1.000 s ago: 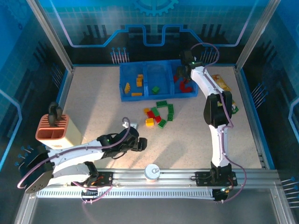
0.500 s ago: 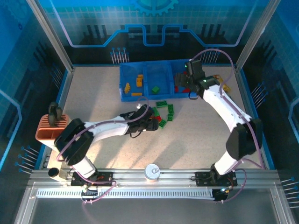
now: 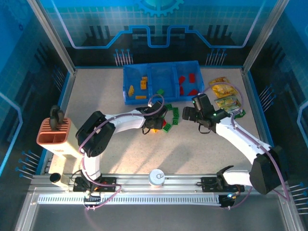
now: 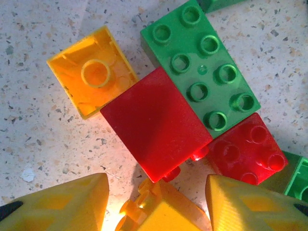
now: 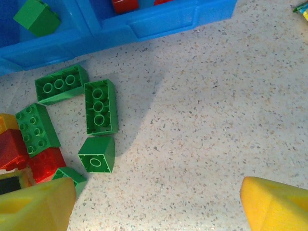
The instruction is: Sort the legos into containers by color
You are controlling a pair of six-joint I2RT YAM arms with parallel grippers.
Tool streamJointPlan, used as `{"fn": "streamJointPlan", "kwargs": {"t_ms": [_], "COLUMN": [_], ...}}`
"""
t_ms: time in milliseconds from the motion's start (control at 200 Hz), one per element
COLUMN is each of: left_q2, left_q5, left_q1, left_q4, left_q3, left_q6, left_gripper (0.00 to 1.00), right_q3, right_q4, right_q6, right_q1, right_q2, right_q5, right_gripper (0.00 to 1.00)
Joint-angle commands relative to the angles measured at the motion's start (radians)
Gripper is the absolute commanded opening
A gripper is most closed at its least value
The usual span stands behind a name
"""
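Tray (image 3: 126, 74): I see it far-middle on my table (image 3: 120, 159).
Loose legos (image 3: 171, 115): just before the tray.
Snack packets (image 3: 224, 96): right of the tray.
Ribbed holder (image 3: 54, 134): near left.

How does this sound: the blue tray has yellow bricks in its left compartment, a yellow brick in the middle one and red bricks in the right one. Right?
Not quite. The top external view shows that the middle compartment of the blue tray holds a green brick, not a yellow one. The yellow bricks on the left and the red bricks on the right are as you say.
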Motion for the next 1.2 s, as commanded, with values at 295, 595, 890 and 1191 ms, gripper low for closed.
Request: {"fn": "streamJointPlan", "kwargs": {"t_ms": [295, 595, 890, 1191], "left_q2": [-0.170, -0.157, -0.118, -0.220], "left_q5": [0.074, 0.129, 0.109, 0.064], "left_q1": [-0.003, -0.005, -0.019, 0.008], "left_q4": [0.006, 0.008, -0.033, -0.041], "left_q3": [-0.144, -0.158, -0.139, -0.189], "left_q6": [-0.041, -0.050, -0.043, -0.018], "left_gripper": [0.68, 0.69, 0.53, 0.28], "right_q3": [-0.068, -0.084, -0.115, -0.132], "right_q4": [0.006, 0.006, 0.011, 0.022], "right_q6": [0.029, 0.029, 0.033, 0.035], "right_q1": [0.004, 0.002, -0.019, -0.030], "right_q2": [-0.082, -0.098, -0.120, -0.140], "right_q5": [0.011, 0.015, 0.001, -0.001], "right_gripper": [0.89, 0.89, 0.89, 0.89]}}
